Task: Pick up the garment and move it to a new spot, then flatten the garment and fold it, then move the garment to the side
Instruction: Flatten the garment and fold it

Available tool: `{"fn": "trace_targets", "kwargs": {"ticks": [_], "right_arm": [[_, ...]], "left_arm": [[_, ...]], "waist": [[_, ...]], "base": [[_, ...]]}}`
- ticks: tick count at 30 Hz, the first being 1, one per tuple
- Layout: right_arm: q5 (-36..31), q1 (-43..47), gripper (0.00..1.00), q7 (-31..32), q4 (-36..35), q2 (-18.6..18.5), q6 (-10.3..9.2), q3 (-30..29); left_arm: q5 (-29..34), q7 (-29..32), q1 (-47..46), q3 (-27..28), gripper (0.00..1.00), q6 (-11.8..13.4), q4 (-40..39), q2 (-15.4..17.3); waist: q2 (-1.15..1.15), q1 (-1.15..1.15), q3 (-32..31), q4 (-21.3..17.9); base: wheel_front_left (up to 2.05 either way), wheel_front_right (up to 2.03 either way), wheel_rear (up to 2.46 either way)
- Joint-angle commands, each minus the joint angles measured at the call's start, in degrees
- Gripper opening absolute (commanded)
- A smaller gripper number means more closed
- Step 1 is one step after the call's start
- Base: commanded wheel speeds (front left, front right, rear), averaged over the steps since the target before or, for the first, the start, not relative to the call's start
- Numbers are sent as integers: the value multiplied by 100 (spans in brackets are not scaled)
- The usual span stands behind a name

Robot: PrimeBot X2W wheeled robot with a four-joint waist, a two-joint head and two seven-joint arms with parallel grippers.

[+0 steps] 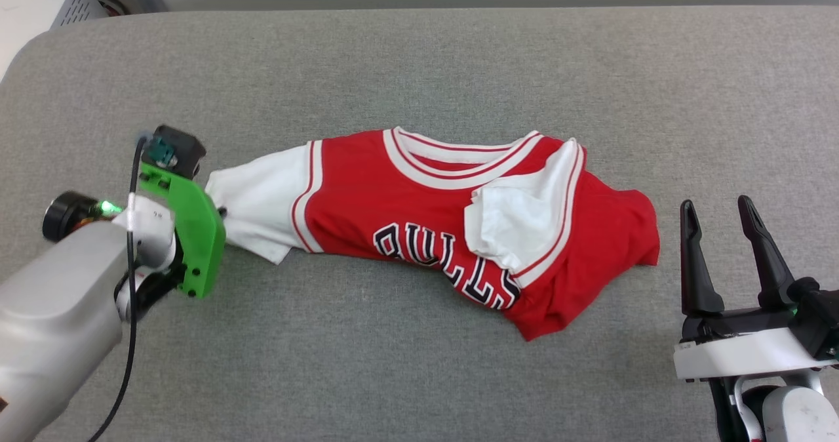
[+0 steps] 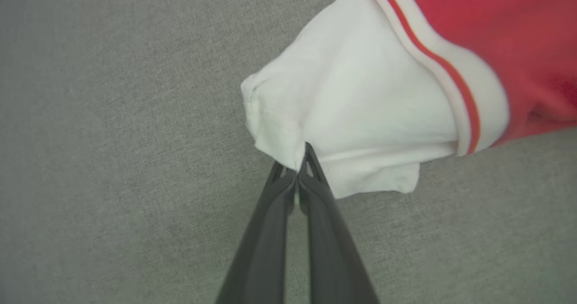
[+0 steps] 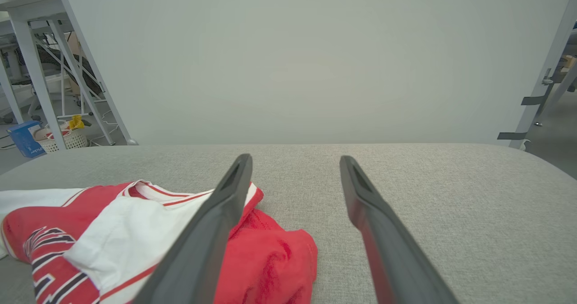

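Garment (image 1: 367, 199) — grey pad (image 1: 419, 68) beneath, basket (image 3: 67, 140) beyond

The garment (image 1: 393, 199) was seen to be soft cloth, matt throughout, its red body finely textured and creased, its white sleeves smoother, the lettering laid on flat. The table (image 1: 419, 61) beneath was covered in coarse grey woven fabric, flecked and dull. The left gripper (image 2: 295, 168) and the right gripper (image 1: 716, 201) were shown with fingers of dark, smooth plastic carrying a faint sheen. A bracket (image 1: 196, 232) of bright green plastic, matt and slightly grainy, was mounted at the left wrist, where the forearm casing (image 1: 52, 311) was finished in smooth pale grey with a soft satin gloss. A black cable (image 1: 129, 337) looked rubbery.
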Motion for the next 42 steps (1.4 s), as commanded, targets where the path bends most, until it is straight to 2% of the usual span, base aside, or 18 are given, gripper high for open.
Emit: {"fn": "trace_targets", "kwargs": {"ticks": [1,5,12,13,14,15,20,23,27,30,33,36,38,42], "right_arm": [[-42,79,100,-26,16,-5,-4,-11],[-63,131,100,-26,32,-5,-4,-29],[-113,212,100,-26,58,-5,-4,-41],[-127,211,100,-26,55,-5,-4,-42],[-143,213,100,-26,47,-5,-4,-45],[-156,212,100,-26,37,-5,-4,-48],[-323,134,100,-26,-94,-100,-4,-48],[-379,-21,100,-26,-219,-332,-4,-52],[-399,-383,100,-26,-394,-776,-4,-48],[-334,-679,100,-26,-360,-1217,-4,75],[-144,-987,100,-26,-215,-1677,-4,278],[208,-1341,100,-5,167,-2329,-4,733],[542,-1606,100,321,315,-2741,-4,1187],[1527,-2158,100,1588,286,-3572,-4,2266]], "left_arm": [[-98,-58,244,2,0,101,52,60],[-311,-147,716,0,0,229,246,61],[-609,-686,1248,135,0,217,638,-278],[-610,-840,1278,175,31,234,685,-325],[-585,-1089,1299,235,31,272,737,-378],[-522,-1299,1307,258,100,303,772,-411],[-169,-2898,1423,612,100,782,780,-569],[100,-3106,1563,1022,100,1120,458,-596],[1027,-3115,2095,2155,100,1676,-692,-622],[1778,-3117,2826,2975,100,2016,-1600,-782],[2387,-3117,3470,3567,100,2176,-2222,-1021],[2914,-3118,3970,4111,100,2197,-2588,-1307],[3208,-3118,4236,4381,100,2136,-2693,-1495],[3736,-3118,4622,4822,100,2015,-2870,-1863]], "waist": [[0,0,-53,32],[0,0,-91,-7],[0,0,-277,-6],[0,0,-323,8],[0,0,-374,28],[0,0,-420,44],[0,0,-707,173],[0,0,-826,273],[0,0,-902,421],[0,0,-925,517],[0,0,-920,583],[0,0,-888,622],[0,0,-860,635],[0,0,-759,652]], "base": [[0,0,0],[0,0,0],[0,0,0],[0,0,0],[0,0,0],[0,0,0],[0,0,0],[0,0,0],[0,0,0],[0,0,0],[0,0,0],[0,0,0],[0,0,0],[0,0,0]]}}
